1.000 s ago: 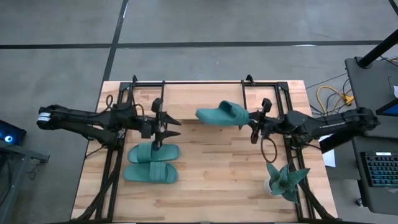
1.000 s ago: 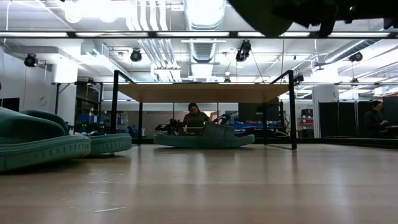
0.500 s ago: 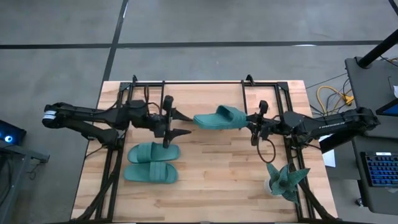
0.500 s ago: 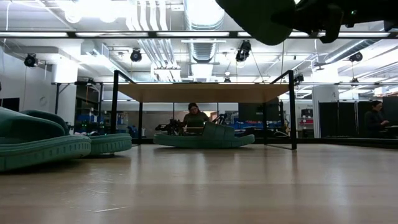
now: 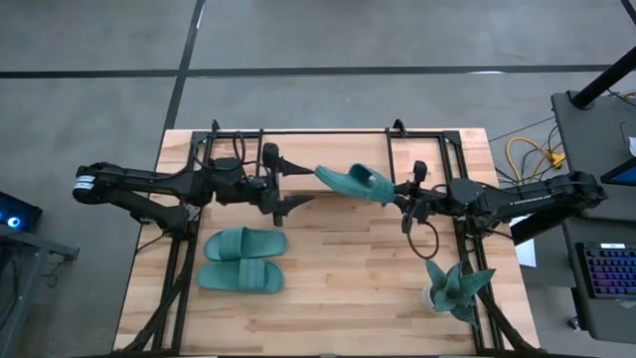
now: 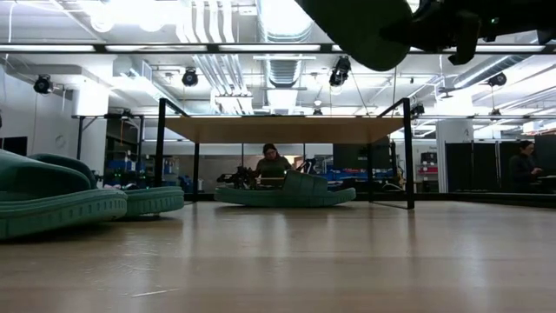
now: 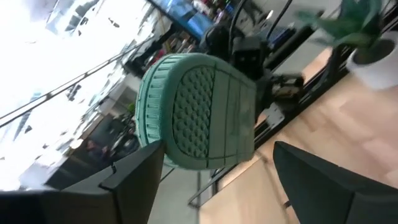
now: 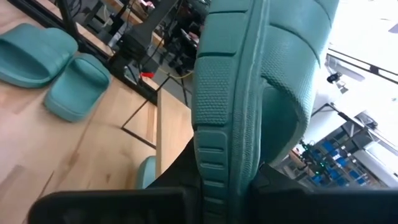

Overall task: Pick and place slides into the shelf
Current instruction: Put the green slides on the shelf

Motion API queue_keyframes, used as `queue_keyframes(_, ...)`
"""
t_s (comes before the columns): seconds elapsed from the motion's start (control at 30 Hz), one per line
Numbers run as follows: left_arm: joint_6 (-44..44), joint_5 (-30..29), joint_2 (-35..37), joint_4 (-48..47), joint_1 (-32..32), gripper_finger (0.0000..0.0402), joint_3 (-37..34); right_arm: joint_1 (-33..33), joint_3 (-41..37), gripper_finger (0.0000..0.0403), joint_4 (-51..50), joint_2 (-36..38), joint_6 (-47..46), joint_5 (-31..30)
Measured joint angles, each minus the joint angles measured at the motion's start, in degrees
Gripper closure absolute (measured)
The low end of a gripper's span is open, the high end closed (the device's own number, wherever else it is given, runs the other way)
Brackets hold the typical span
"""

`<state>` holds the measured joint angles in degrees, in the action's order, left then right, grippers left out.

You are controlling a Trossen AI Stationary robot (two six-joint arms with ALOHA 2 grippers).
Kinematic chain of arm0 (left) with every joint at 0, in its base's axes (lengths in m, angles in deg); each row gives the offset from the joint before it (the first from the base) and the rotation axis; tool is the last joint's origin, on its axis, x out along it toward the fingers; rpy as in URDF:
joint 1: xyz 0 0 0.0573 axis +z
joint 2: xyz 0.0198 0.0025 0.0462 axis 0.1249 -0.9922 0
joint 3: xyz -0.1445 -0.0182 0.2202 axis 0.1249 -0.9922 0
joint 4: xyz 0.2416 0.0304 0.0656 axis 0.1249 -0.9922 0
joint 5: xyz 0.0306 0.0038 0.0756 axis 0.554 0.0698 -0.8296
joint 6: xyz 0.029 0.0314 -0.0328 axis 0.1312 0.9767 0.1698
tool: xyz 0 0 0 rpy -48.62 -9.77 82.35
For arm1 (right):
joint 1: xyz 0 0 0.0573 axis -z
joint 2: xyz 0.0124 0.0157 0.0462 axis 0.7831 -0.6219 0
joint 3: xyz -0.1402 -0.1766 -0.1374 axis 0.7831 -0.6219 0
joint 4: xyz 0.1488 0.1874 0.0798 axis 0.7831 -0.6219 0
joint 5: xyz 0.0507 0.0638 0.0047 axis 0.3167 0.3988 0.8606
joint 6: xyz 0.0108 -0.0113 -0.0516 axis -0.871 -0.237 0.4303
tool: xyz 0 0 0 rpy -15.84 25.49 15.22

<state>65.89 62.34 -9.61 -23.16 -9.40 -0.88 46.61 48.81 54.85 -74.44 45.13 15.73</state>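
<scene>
1. My right gripper (image 5: 401, 189) was clamped on one slide (image 5: 355, 182), holding it up mid-table.
2. My left gripper (image 5: 294, 185) was wide open just beside its heel, apparently not touching.
3. Two slides (image 5: 243, 259) sat on the table, one under the shelf (image 6: 284, 130).

Overhead, table-level, two wrist views

We are in a robotics lab in a big industrial hall: bare ducts (image 6: 282, 35) and spotlights (image 6: 189, 78) hang overhead, the concrete floor (image 5: 328, 35) carries taped lines, a person (image 6: 273, 163) sits at a bench (image 6: 261, 180) behind, and a keyboard (image 5: 608, 270) and cables (image 5: 527, 154) flank our wooden table (image 5: 338, 259)
</scene>
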Motion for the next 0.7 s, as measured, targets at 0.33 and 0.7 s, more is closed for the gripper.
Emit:
queue_keyframes(0.33, -0.1, -2.6, -0.3, 0.2, 0.1, 0.0114, -0.1, 0.0, 0.0, 0.0371, -1.2, -0.1, -0.3, 0.0)
queue_keyframes(0.7, -0.1, 2.6, -7.9, 0.1, 0.0, 0.0114, 2.9, 0.0, 0.0, 0.0371, -1.1, -0.1, -0.3, -2.8)
